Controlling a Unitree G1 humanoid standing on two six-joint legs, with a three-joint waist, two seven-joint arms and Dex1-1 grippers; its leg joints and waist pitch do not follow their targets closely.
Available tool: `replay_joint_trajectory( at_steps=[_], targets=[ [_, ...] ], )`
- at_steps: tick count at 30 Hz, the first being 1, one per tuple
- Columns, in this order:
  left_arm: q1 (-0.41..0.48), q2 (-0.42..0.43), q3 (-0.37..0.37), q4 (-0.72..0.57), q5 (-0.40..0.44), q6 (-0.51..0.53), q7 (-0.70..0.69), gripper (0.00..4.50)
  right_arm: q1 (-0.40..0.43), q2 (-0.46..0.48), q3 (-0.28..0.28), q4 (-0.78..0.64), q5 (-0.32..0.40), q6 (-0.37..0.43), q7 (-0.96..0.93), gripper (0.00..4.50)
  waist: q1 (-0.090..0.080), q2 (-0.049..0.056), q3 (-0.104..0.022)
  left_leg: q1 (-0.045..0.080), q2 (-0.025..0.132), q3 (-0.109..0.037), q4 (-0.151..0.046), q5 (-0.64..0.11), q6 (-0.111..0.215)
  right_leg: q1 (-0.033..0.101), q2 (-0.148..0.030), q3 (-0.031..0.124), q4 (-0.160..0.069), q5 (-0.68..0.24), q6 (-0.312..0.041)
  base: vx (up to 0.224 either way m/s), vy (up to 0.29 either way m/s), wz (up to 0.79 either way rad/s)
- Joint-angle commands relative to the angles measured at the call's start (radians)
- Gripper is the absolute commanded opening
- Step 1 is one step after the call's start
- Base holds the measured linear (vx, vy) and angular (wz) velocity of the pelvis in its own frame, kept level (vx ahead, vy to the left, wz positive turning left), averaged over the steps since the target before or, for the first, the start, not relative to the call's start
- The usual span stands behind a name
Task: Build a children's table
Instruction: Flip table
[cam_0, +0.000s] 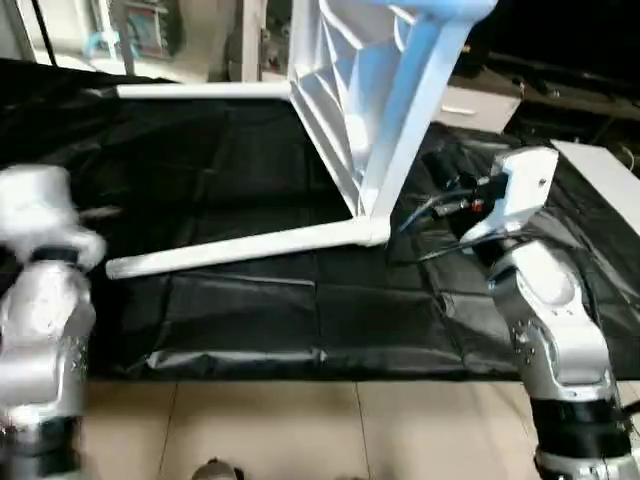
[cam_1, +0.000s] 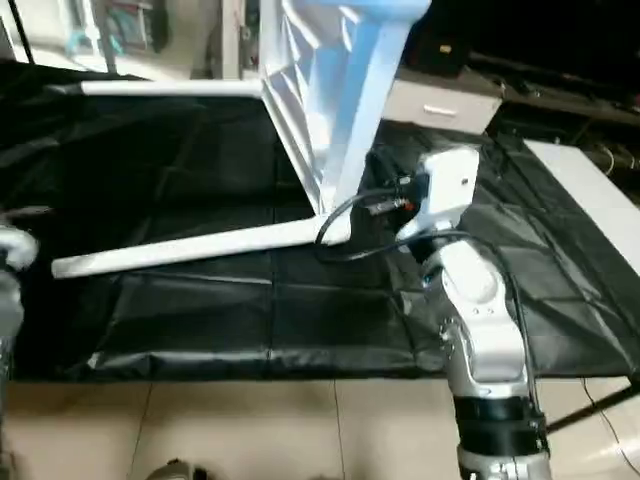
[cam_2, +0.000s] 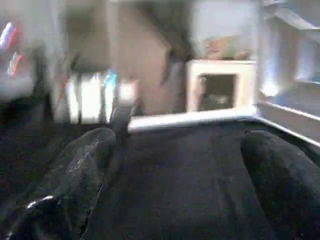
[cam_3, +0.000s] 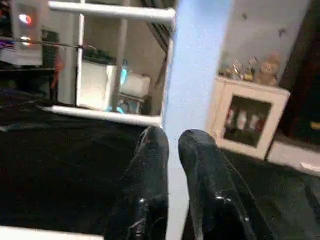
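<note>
The children's table lies tipped on its side on the black cloth, its X-ribbed white top (cam_0: 335, 95) facing left. One white leg (cam_0: 240, 248) rests on the cloth and points left. A second leg (cam_0: 200, 90) points left farther back. One edge of the top slants down. My right gripper (cam_3: 173, 137) is just right of that slanting edge (cam_3: 195, 75). Its fingertips stand almost together with nothing between them, and the edge rises behind them. My left gripper (cam_2: 175, 170) hangs over bare cloth with its fingers (cam_2: 75, 165) wide apart.
The black-cloth work table (cam_0: 250, 320) ends at a front edge, with tiled floor (cam_0: 300, 430) below it. A white board (cam_0: 610, 180) lies at the right. A white cabinet (cam_0: 480, 105) stands behind the work table, and shelves (cam_3: 250, 115) hold small toys.
</note>
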Motion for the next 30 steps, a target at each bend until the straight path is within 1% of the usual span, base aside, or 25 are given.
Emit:
replay_joint_trajectory(
  at_steps=[1, 2, 3, 4, 5, 6, 7, 8, 9, 10, 12, 13, 15, 16, 17, 19, 20, 21, 22, 23, 24, 25, 26, 29, 30],
  targets=[
    [-0.022, 0.037, -0.11, -0.062, 0.08, -0.05, -0.115, 4.5, 0.016, 0.007, -0.035, 0.013, 0.043, 0.056, -0.014, 1.0, -0.003, 0.041, -0.063, 0.057, 0.076, -0.055, -0.111, -0.487, -0.169, -0.006, -0.069, 0.042, -0.079, -0.32, -0.083, 0.0, 0.0, 0.0],
    [-0.028, 0.062, -0.157, -0.082, 0.101, -0.066, -0.175, 4.5, 0.021, 0.009, -0.036, 0.02, 0.057, 0.075, -0.007, 1.09, -0.003, 0.041, -0.062, 0.057, 0.075, -0.055, -0.112, -0.491, -0.169, -0.007, -0.068, 0.042, -0.08, -0.32, -0.087, 0.0, 0.0, 0.0],
    [-0.032, 0.081, -0.196, -0.099, 0.111, -0.073, -0.229, 4.5, 0.025, 0.01, -0.036, 0.025, 0.07, 0.091, 0.002, 1.19, -0.004, 0.036, -0.061, 0.055, 0.076, -0.055, -0.113, -0.496, -0.167, -0.005, -0.069, 0.042, -0.082, -0.326, -0.088, 0.0, 0.0, 0.0],
    [-0.039, 0.099, -0.225, -0.11, 0.147, -0.08, -0.245, 4.5, 0.03, 0.013, -0.034, 0.028, 0.095, 0.128, 0.013, 1.19, -0.003, 0.041, -0.061, 0.058, 0.075, -0.053, -0.114, -0.507, -0.169, -0.009, -0.069, 0.043, -0.079, -0.324, -0.095, 0.0, 0.0, 0.0],
    [-0.057, 0.107, -0.251, -0.131, 0.157, -0.075, -0.259, 4.5, 0.039, 0.01, -0.024, 0.032, 0.103, 0.161, 0.026, 1.28, -0.003, 0.041, -0.062, 0.055, 0.076, -0.055, -0.114, -0.502, -0.175, -0.006, -0.069, 0.042, -0.074, -0.308, -0.1, 0.0, 0.0, 0.0],
    [-0.079, 0.107, -0.264, -0.149, 0.151, -0.071, -0.266, 4.5, 0.046, 0.001, -0.005, 0.039, 0.09, 0.174, 0.039, 1.44, -0.005, 0.04, -0.063, 0.052, 0.075, -0.055, -0.114, -0.494, -0.178, -0.003, -0.07, 0.041, -0.07, -0.297, -0.105, 0.0, 0.0, 0.0],
    [-0.093, 0.111, -0.273, -0.157, 0.159, -0.072, -0.272, 4.5, 0.05, -0.006, 0.007, 0.041, 0.083, 0.181, 0.049, 1.44, -0.004, 0.04, -0.065, 0.049, 0.074, -0.053, -0.113, -0.469, -0.18, -0.001, -0.072, 0.041, -0.068, -0.281, -0.111, 0.0, 0.0, 0.0],
    [-0.12, 0.122, -0.289, -0.167, 0.17, -0.084, -0.283, 4.5, 0.056, -0.013, 0.021, 0.045, 0.066, 0.184, 0.055, 1.57, -0.002, 0.037, -0.066, 0.047, 0.073, -0.051, -0.11, -0.444, -0.176, 0.0, -0.075, 0.042, -0.069, -0.27, -0.115, 0.0, 0.0, 0.0],
    [-0.135, 0.127, -0.297, -0.172, 0.175, -0.093, -0.29, 4.5, 0.059, -0.016, 0.029, 0.046, 0.055, 0.182, 0.055, 1.57, -0.002, 0.035, -0.065, 0.045, 0.073, -0.05, -0.109, -0.438, -0.174, 0.001, -0.076, 0.043, -0.069, -0.274, -0.115, 0.0, 0.0, 0.0],
    [-0.16, 0.133, -0.308, -0.18, 0.17, -0.118, -0.32, 4.5, 0.061, -0.013, 0.031, 0.046, 0.057, 0.195, 0.055, 1.63, 0.0, 0.037, -0.064, 0.045, 0.072, -0.051, -0.107, -0.436, -0.169, 0.001, -0.078, 0.045, -0.072, -0.3, -0.113, 0.0, 0.0, 0.0],
    [-0.192, 0.139, -0.322, -0.192, 0.162, -0.154, -0.365, 4.5, 0.061, -0.01, 0.034, 0.047, 0.059, 0.21, 0.054, 1.93, 0.001, 0.034, -0.065, 0.045, 0.073, -0.051, -0.105, -0.426, -0.162, 0.002, -0.08, 0.045, -0.073, -0.312, -0.117, 0.0, 0.0, 0.0],
    [-0.205, 0.143, -0.327, -0.195, 0.178, -0.161, -0.371, 4.5, 0.06, -0.012, 0.037, 0.048, 0.056, 0.213, 0.051, 1.96, 0.0, 0.032, -0.064, 0.045, 0.074, -0.051, -0.106, -0.422, -0.162, 0.002, -0.079, 0.044, -0.074, -0.311, -0.118, 0.0, 0.0, 0.0],
    [-0.246, 0.155, -0.339, -0.191, 0.223, -0.161, -0.378, 4.5, 0.058, -0.015, 0.041, 0.048, 0.052, 0.221, 0.042, 2.07, 0.0, 0.034, -0.064, 0.046, 0.074, -0.049, -0.107, -0.418, -0.166, -0.001, -0.076, 0.043, -0.07, -0.302, -0.121, 0.0, 0.0, 0.0],
    [-0.261, 0.16, -0.342, -0.186, 0.243, -0.16, -0.376, 4.5, 0.057, -0.015, 0.042, 0.049, 0.051, 0.224, 0.04, 2.07, -0.001, 0.032, -0.064, 0.046, 0.074, -0.049, -0.106, -0.412, -0.168, -0.001, -0.075, 0.042, -0.069, -0.299, -0.12, 0.0, 0.0, 0.0],
    [-0.292, 0.171, -0.351, -0.174, 0.274, -0.154, -0.376, 4.5, 0.054, -0.014, 0.042, 0.049, 0.054, 0.236, 0.04, 2.33, -0.002, 0.032, -0.064, 0.046, 0.074, -0.049, -0.106, -0.41, -0.17, -0.001, -0.075, 0.043, -0.068, -0.301, -0.118, 0.0, 0.0, 0.0],
    [-0.316, 0.18, -0.359, -0.162, 0.29, -0.153, -0.382, 4.5, 0.052, -0.012, 0.043, 0.05, 0.058, 0.248, 0.041, 2.41, -0.001, 0.034, -0.065, 0.046, 0.074, -0.05, -0.105, -0.406, -0.171, 0.0, -0.077, 0.043, -0.067, -0.299, -0.118, 0.0, 0.0, 0.0],
    [-0.384, 0.202, -0.367, -0.139, 0.311, -0.149, -0.405, 4.5, 0.053, -0.002, 0.046, 0.046, 0.109, 0.339, 0.054, 2.44, -0.001, 0.037, -0.065, 0.052, 0.07, -0.05, -0.104, -0.41, -0.17, -0.003, -0.072, 0.042, -0.069, -0.298, -0.12, 0.0, 0.0, 0.0],
    [-0.419, 0.215, -0.368, -0.129, 0.336, -0.158, -0.409, 4.5, 0.055, 0.004, 0.048, 0.044, 0.139, 0.39, 0.063, 2.53, 0.0, 0.039, -0.066, 0.051, 0.071, -0.051, -0.103, -0.41, -0.171, -0.002, -0.073, 0.042, -0.066, -0.291, -0.122, 0.0, 0.0, 0.0],
    [-0.44, 0.218, -0.365, -0.122, 0.342, -0.164, -0.407, 4.5, 0.058, 0.007, 0.047, 0.043, 0.156, 0.408, 0.07, 2.67, 0.0, 0.038, -0.066, 0.048, 0.072, -0.054, -0.105, -0.416, -0.177, 0.001, -0.075, 0.04, -0.065, -0.293, -0.123, 0.0, 0.0, 0.0],
    [-0.472, 0.223, -0.358, -0.111, 0.349, -0.171, -0.405, 4.5, 0.063, 0.013, 0.045, 0.04, 0.182, 0.436, 0.08, 2.79, 0.001, 0.037, -0.067, 0.049, 0.074, -0.054, -0.104, -0.414, -0.18, 0.0, -0.078, 0.04, -0.063, -0.281, -0.13, 0.0, 0.0, 0.0],
    [-0.502, 0.225, -0.349, -0.1, 0.348, -0.171, -0.409, 4.5, 0.068, 0.013, 0.051, 0.037, 0.188, 0.445, 0.092, 2.84, 0.001, 0.036, -0.066, 0.048, 0.073, -0.054, -0.104, -0.411, -0.182, -0.001, -0.078, 0.04, -0.064, -0.277, -0.132, 0.0, 0.0, 0.0],
    [-0.502, 0.225, -0.349, -0.1, 0.348, -0.171, -0.409, 4.5, 0.068, 0.013, 0.051, 0.037, 0.188, 0.445, 0.092, 2.84, 0.002, 0.037, -0.066, 0.048, 0.074, -0.053, -0.104, -0.408, -0.182, 0.0, -0.08, 0.04, -0.064, -0.273, -0.135, 0.0, 0.0, 0.0],
    [-0.549, 0.236, -0.331, -0.078, 0.343, -0.172, -0.418, 4.5, 0.076, 0.009, 0.073, 0.034, 0.172, 0.441, 0.109, 2.9, 0.004, 0.04, -0.066, 0.046, 0.074, -0.053, -0.105, -0.401, -0.189, 0.001, -0.081, 0.039, -0.062, -0.264, -0.139, 0.0, 0.0, 0.0],
    [-0.6, 0.269, -0.323, -0.045, 0.37, -0.181, -0.424, 4.5, 0.081, 0.012, 0.085, 0.029, 0.158, 0.44, 0.113, 3.28, 0.005, 0.037, -0.065, 0.046, 0.073, -0.053, -0.104, -0.412, -0.194, 0.0, -0.081, 0.04, -0.064, -0.287, -0.135, 0.0, 0.0, 0.0],
    [-0.6, 0.269, -0.323, -0.045, 0.37, -0.181, -0.424, 4.5, 0.081, 0.012, 0.085, 0.029, 0.158, 0.44, 0.113, 3.37, 0.005, 0.037, -0.066, 0.046, 0.073, -0.053, -0.104, -0.411, -0.194, 0.0, -0.083, 0.041, -0.063, -0.29, -0.135, 0.0, 0.0, 0.0]
  ],
)
